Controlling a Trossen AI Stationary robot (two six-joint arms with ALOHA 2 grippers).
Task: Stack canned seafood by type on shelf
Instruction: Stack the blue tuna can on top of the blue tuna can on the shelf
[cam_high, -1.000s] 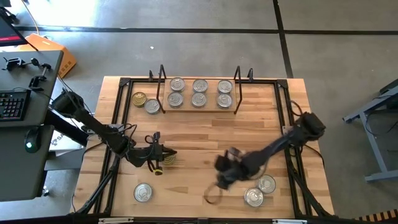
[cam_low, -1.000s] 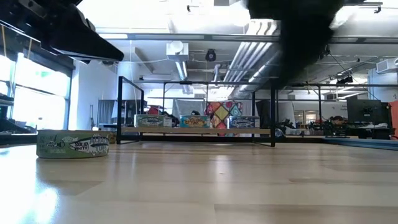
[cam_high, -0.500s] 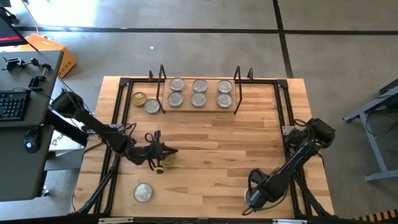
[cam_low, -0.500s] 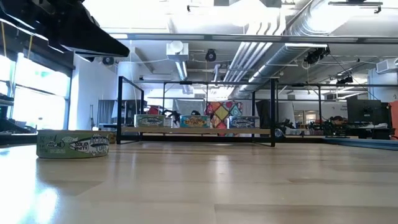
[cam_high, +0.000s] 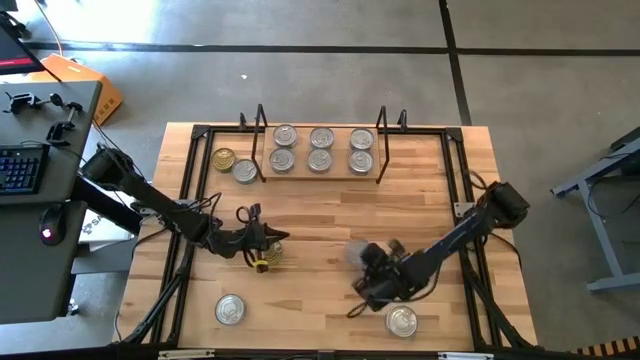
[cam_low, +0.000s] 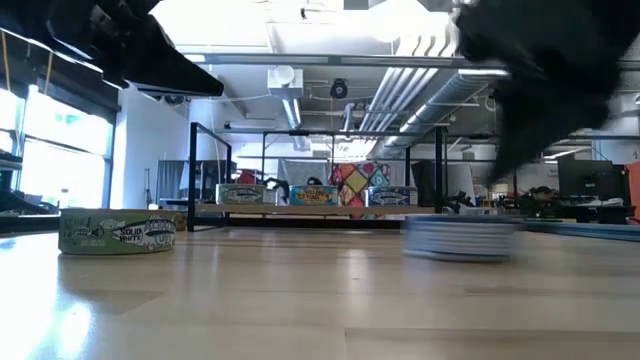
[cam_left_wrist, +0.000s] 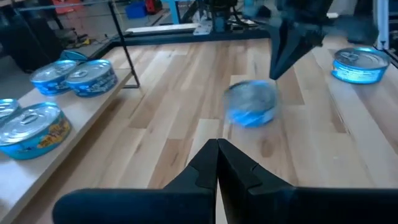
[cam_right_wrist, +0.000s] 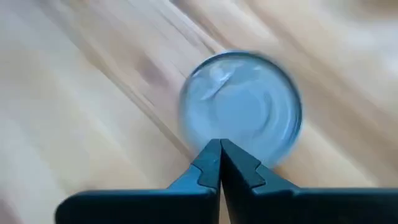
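The right gripper (cam_high: 362, 283) is hanging over bare boards, fingers pressed together, holding nothing. A blurred tin (cam_high: 352, 254) is lying just ahead of its tips; another tin (cam_high: 402, 320) is sitting behind it by the table's near edge. The left gripper (cam_high: 272, 237), also pinched together, is hovering high above a gold tin (cam_high: 270, 257). The shelf (cam_high: 320, 171), well beyond both, is carrying six tins.

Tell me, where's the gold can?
In the high view the gold-lidded tin sits on the table's far left, just outside the shelf, beside a silver-lidded tin.
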